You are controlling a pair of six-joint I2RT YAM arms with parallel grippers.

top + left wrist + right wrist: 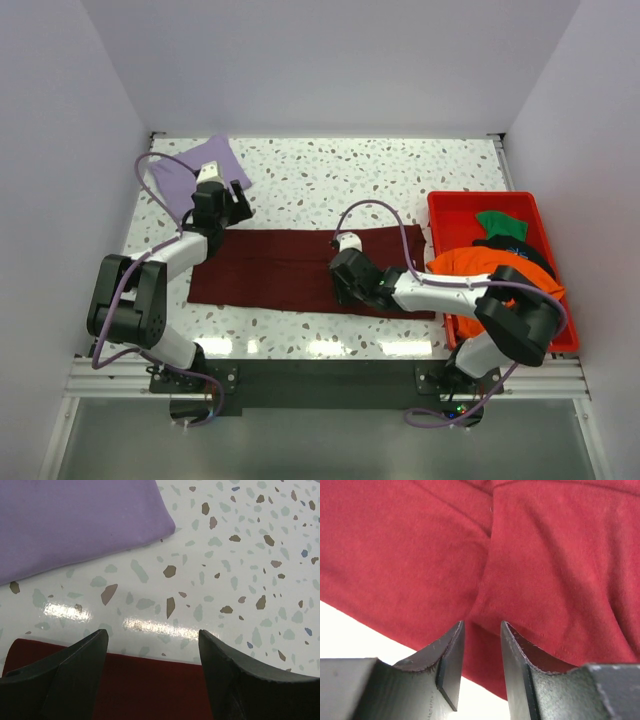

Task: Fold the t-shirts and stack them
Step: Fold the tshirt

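A dark maroon t-shirt [290, 268] lies folded into a long strip across the middle of the table. My left gripper [238, 202] hovers open over its far left corner, where the maroon cloth [150, 690] shows between the wide-spread fingers [75, 670]. A folded lavender t-shirt [205, 165] lies just beyond, also in the left wrist view [75, 525]. My right gripper [341, 288] is down on the maroon shirt [545, 555] near its front edge. Its jaws stand narrowly apart astride a raised crease, with a gap still showing [482, 625].
A red bin [440, 205] at the right holds an orange t-shirt [470, 265], a green one [500, 222] and a black one [530, 255]. Bare speckled tabletop [340, 175] lies behind the maroon shirt. White walls enclose the table's far and side edges.
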